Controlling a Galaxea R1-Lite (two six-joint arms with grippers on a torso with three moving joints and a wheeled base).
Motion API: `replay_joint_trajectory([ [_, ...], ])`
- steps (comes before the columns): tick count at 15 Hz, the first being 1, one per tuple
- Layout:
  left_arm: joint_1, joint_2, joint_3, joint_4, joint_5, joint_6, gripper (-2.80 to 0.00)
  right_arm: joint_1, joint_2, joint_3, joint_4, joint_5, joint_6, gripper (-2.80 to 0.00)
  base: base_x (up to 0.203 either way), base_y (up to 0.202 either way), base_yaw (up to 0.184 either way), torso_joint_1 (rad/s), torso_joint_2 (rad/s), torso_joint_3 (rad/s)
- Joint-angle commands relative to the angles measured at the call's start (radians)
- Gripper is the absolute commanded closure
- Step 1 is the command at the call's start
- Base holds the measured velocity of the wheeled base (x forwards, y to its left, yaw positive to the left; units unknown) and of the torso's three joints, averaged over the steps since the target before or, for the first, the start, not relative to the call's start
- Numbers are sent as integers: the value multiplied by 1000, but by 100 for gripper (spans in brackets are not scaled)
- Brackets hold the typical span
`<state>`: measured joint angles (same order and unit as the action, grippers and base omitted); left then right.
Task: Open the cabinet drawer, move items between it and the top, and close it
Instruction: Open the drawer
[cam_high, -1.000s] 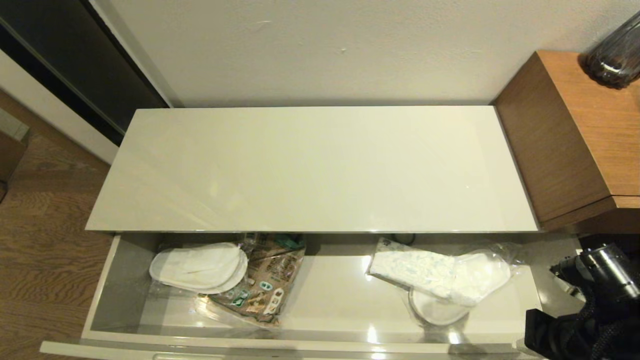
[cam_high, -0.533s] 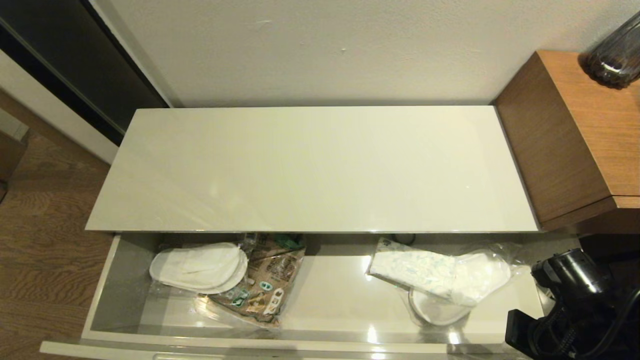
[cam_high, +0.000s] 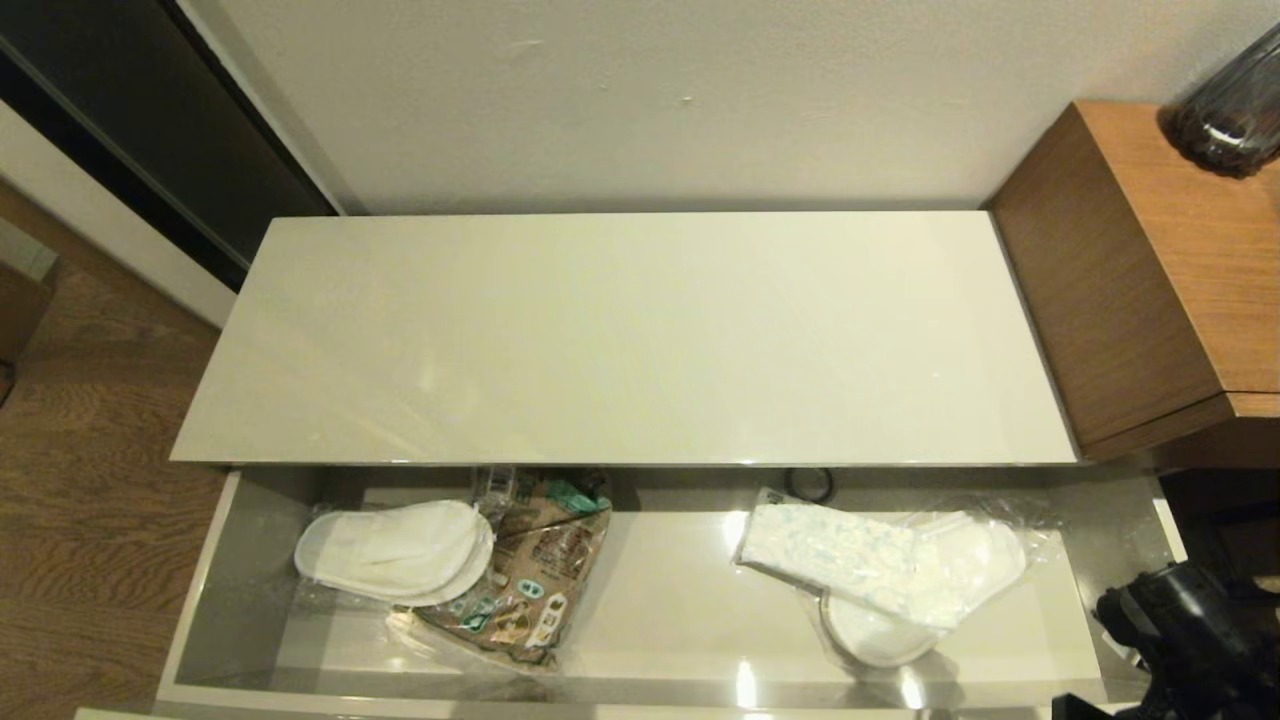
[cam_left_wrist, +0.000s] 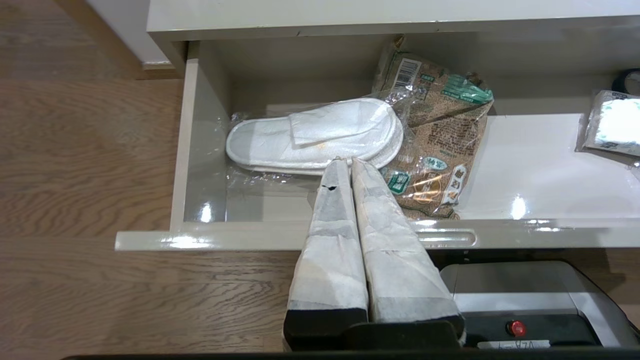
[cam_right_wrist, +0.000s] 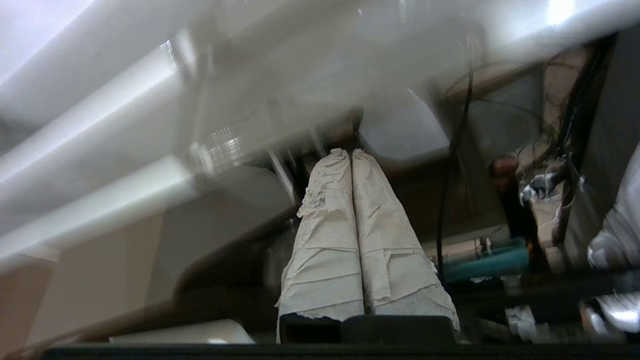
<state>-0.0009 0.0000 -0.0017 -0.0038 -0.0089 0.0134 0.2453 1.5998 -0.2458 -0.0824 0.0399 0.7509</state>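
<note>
From my head, the wide, glossy grey-beige cabinet drawer (cam_high: 680, 600) stands open with bagged white slippers (cam_high: 395, 552) and a white tissue pack (cam_high: 830, 545) inside; the long cream top (cam_high: 620, 340) holds nothing, so moving and closing remain. My left claw (cam_left_wrist: 344, 161) hangs pressed together, empty, before the drawer. My right claw (cam_right_wrist: 350, 152) is likewise together and empty, low by the drawer's right end.

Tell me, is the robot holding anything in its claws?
No. Both are shut on nothing: the left claw hangs before the open drawer, and the right claw grips nothing.

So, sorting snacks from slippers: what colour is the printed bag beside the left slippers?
Brown snack bag with green accents, clearest in the left wrist view.
</note>
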Motion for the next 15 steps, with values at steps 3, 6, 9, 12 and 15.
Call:
replay_joint_trajectory([
  [3,-1,0,0,-1,1,0,0,0,-166,64,12,15,-2,0,0,0,0,0,0,0],
  [6,-1,0,-1,-1,1,0,0,0,-237,61,66,16,-2,0,0,0,0,0,0,0],
  [9,-1,2,0,-1,1,0,0,0,-328,29,146,15,-3,0,0,0,0,0,0,0],
  [12,-1,0,-1,-1,0,0,0,0,-466,-127,351,11,-69,0,0,0,0,0,0,0],
  [15,-1,0,0,-1,0,0,0,32,-500,-397,539,-1,-228,0,0,0,0,0,0,0],
])
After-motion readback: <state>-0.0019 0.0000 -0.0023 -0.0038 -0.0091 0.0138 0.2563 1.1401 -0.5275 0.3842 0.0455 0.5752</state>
